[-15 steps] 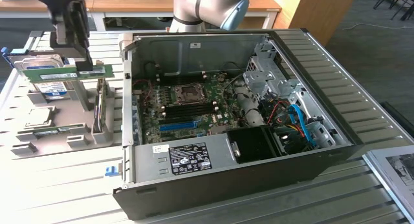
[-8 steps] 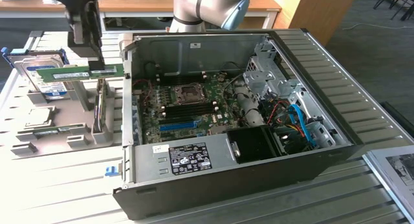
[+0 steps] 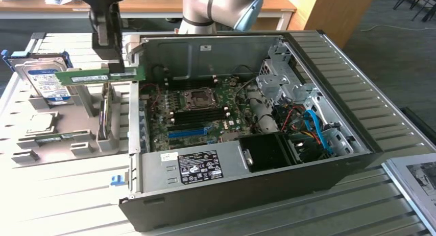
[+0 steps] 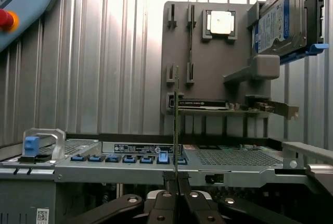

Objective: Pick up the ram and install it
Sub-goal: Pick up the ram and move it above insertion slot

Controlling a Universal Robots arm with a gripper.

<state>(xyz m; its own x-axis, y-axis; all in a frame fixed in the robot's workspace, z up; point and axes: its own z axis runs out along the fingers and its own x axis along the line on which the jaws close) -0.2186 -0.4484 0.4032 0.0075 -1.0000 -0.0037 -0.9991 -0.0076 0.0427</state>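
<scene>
- Gripping the long, thin green circuit-board ram stick [image 3: 85,77] by its upper edge, the black two-finger gripper [image 3: 117,68] is clamping narrowly on it, probably so the contact edge is pointing down for a slot.
- The ram is hanging level in the air above the grey plastic parts holder [image 3: 61,149], beside the open black-and-silver computer case [image 3: 272,190].
- The green motherboard [image 3: 197,113] is lying flat inside the case, so access is likely coming from above.
- The boxy silver hard drive [image 3: 42,83] is standing in the holder, untouched.

Silver-grey tubular arm [image 3: 204,8] with pale blue joint cap [image 3: 248,14]. Black housing on gripper [image 3: 117,67]. Dark fingers [image 4: 169,185] on black linkages, fastened with round silver screws.
</scene>
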